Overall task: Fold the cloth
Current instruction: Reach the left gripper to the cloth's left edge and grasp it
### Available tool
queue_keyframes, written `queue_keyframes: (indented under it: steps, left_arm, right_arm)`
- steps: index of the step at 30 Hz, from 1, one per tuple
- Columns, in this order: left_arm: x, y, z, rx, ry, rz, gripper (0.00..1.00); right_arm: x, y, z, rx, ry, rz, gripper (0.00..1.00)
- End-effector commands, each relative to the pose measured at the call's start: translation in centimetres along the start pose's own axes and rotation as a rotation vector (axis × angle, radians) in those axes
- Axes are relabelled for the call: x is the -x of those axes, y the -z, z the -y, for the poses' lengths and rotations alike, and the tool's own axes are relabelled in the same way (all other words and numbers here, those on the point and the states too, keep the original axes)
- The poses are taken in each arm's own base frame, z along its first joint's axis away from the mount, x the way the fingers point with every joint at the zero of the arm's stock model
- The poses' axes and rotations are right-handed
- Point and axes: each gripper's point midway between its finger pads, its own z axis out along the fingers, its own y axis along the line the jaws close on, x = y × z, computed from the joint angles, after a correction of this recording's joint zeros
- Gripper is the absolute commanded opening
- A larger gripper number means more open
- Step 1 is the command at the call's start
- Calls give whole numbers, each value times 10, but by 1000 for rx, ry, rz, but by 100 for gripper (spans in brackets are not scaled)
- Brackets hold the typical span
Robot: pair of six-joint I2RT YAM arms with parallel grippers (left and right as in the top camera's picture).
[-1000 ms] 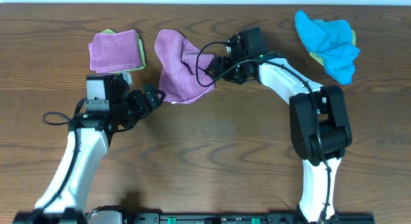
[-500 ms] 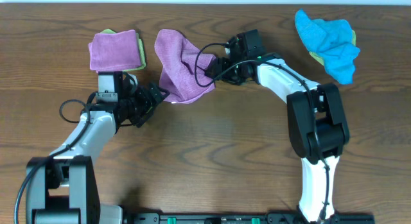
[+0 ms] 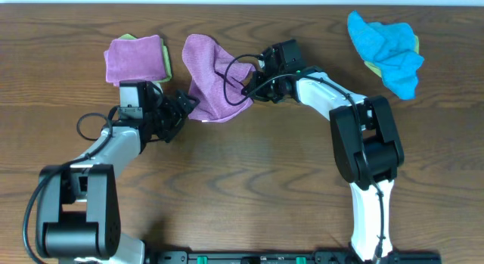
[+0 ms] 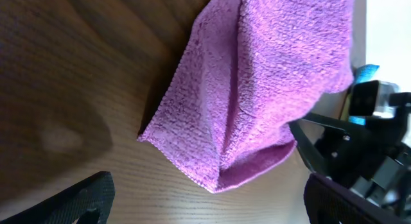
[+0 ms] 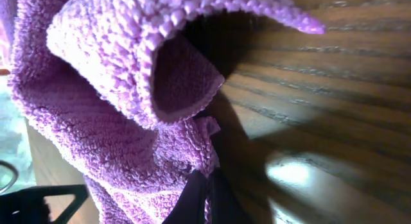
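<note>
On my overhead feed the purple cloth (image 3: 212, 79) lies crumpled on the tabletop (image 3: 257, 181), toward the far edge and a little left of centre, bunched up rather than flat. The right fingers (image 5: 189, 205) are clenched on its right edge. In the right wrist view they are pinched together, with purple pile gathered between them and a curl of cloth arching above. The left fingers (image 4: 83, 198) are released and spread wide. In the left wrist view I see one at each lower corner, with the cloth's lower corner just ahead of the gap and touching neither. That same view shows the right arm's dark hardware against the cloth's far side. Left of the cloth sits a folded purple cloth (image 3: 134, 58) resting on a green cloth (image 3: 167, 65) that peeks out at its right side. Well apart, at the far right of the tabletop, a blue cloth (image 3: 386, 38) lies in a loose heap.
</note>
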Motion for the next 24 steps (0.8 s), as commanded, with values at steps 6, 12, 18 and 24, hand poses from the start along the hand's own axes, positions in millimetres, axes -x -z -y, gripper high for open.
queue_keyframes:
  steps: [6,12,18,24]
  left_arm:
    - [-7,-23,5,6,-26,-12,96]
    - [-5,-32,-4,48,-33,16,96]
    - [-2,-47,-11,39,25,20,87]
    - [-7,-61,-12,27,42,10,71]
  right_arm:
    - [10,35,-40,43,132,50,1]
    - [13,45,-49,50,147,64,1]
    - [10,45,-49,51,140,51,1]
    - [9,45,-48,50,139,49,1]
